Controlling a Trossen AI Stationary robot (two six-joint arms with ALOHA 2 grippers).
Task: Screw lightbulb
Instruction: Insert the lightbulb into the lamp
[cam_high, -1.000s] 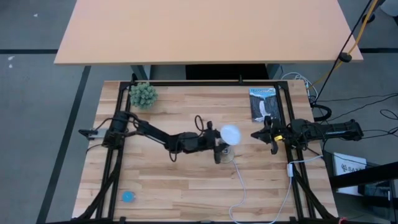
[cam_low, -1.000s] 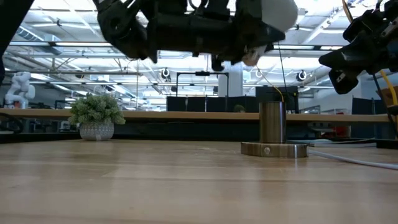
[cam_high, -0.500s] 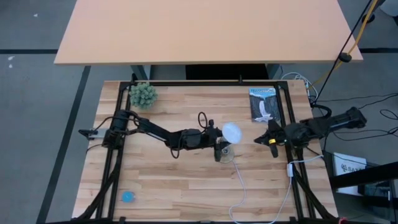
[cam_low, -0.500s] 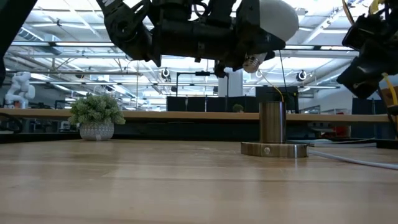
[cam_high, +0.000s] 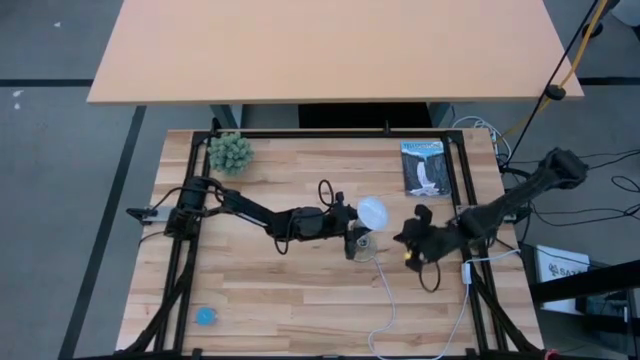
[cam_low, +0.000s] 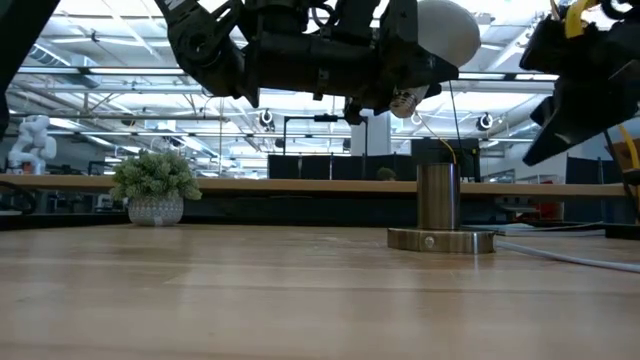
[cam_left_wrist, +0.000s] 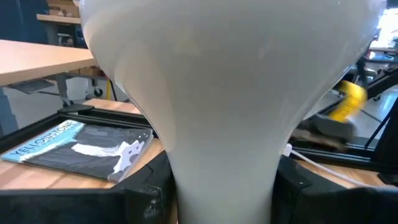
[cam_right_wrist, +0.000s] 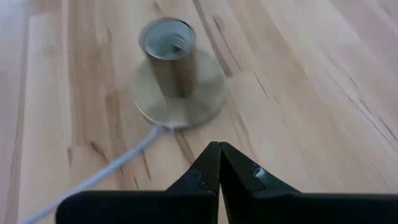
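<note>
1. The lightbulb (cam_low: 443, 30) is clamped in the left gripper (cam_high: 357, 232), whose fingers are closed on its narrow neck. The white dome points up and the grey screw base (cam_low: 404, 100) points down and aslant.
2. The bulb hangs well clear of the table, above and slightly to one side of the lamp socket (cam_low: 437, 197). The likely reason is that the screw base must come down into the socket's open top, so the bulb is carried high first.
3. The screw base is not yet lined up with the socket and still needs to be turned upright, judging by its tilt in the low view.
4. The right gripper (cam_right_wrist: 219, 163) is fully closed and holds nothing. It hovers low near the socket's round metal base (cam_right_wrist: 180, 93), the socket just ahead of its fingertips, probably to steady it during screwing.
5. The low view alone shows the vertical gap between bulb and socket; the high view hides it, with the bulb (cam_high: 372, 212) partly overlapping the socket.
6. The right wrist view best shows the socket's open, empty mouth and its white cord (cam_right_wrist: 112, 169).
7. The left wrist view shows mostly the bulb's neck (cam_left_wrist: 224, 124) and widening dome, with a book (cam_left_wrist: 81, 146) and part of the right arm beyond.
</note>
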